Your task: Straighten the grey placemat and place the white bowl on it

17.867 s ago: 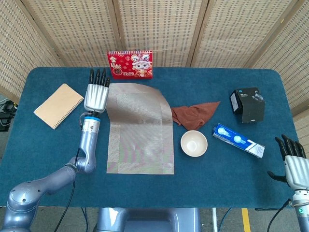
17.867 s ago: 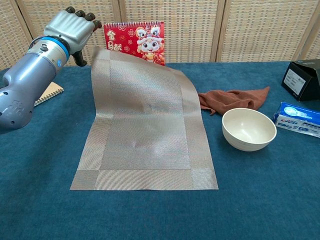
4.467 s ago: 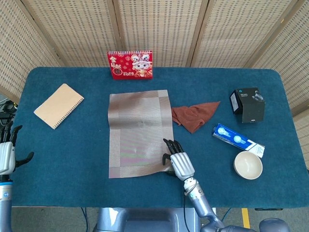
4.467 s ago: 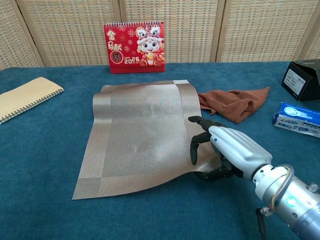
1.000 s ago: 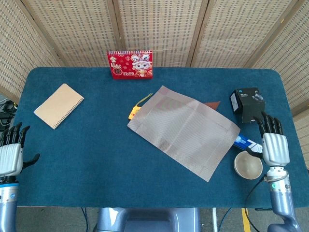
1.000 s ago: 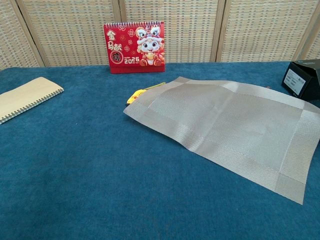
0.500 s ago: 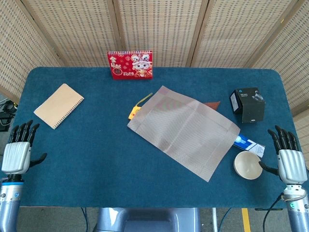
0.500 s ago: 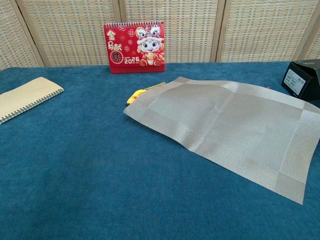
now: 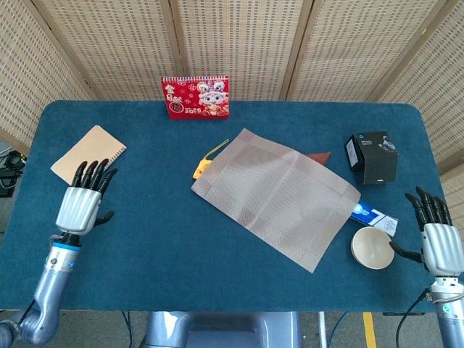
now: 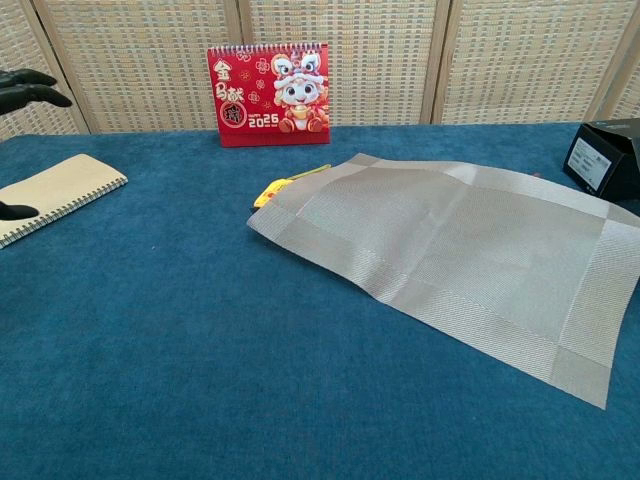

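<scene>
The grey placemat (image 9: 277,196) lies skewed across the middle of the table, one corner toward the calendar and one toward the front right; the chest view shows the placemat (image 10: 460,260) with a slight ridge near its far edge. The white bowl (image 9: 372,249) sits on the cloth off the mat's front right corner, next to a blue box. My right hand (image 9: 441,243) hovers open just right of the bowl, apart from it. My left hand (image 9: 82,201) is open over the left side of the table; only its fingertips (image 10: 28,85) show in the chest view.
A red calendar (image 9: 196,96) stands at the back. A tan notebook (image 9: 88,157) lies far left, just beyond my left hand. A yellow object (image 9: 205,164) pokes out under the mat's left corner. A black box (image 9: 372,156) and a blue box (image 9: 373,216) sit at the right.
My left hand has moved in from the table's left edge toward the notebook. My right hand has stayed beside the bowl. Mat and bowl have not moved.
</scene>
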Action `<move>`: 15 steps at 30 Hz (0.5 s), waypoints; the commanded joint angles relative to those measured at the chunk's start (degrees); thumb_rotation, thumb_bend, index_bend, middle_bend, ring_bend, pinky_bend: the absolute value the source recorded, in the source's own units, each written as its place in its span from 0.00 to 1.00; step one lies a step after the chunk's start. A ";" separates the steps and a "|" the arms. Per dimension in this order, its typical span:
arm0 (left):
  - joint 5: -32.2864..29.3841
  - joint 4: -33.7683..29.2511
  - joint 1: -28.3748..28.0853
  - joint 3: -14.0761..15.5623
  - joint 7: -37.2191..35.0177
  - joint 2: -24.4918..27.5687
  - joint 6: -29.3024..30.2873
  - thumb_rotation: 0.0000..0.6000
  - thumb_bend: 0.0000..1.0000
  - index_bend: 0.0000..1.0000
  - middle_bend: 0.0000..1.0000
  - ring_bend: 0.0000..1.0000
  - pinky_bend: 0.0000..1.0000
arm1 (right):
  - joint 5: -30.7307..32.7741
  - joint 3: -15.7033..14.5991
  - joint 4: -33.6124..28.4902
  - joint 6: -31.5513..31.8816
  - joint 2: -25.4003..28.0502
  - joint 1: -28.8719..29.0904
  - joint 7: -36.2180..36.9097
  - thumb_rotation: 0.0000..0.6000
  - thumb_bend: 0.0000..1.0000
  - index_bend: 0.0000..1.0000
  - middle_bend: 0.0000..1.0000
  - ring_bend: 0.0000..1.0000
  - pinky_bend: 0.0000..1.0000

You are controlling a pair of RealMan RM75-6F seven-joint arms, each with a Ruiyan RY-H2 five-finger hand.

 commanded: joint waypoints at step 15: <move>-5.27 16.98 -15.64 -3.75 9.73 -16.69 -13.23 1.00 0.13 0.13 0.00 0.00 0.00 | 1.43 1.34 -0.13 -2.10 1.77 -0.07 4.66 1.00 0.15 0.13 0.00 0.00 0.00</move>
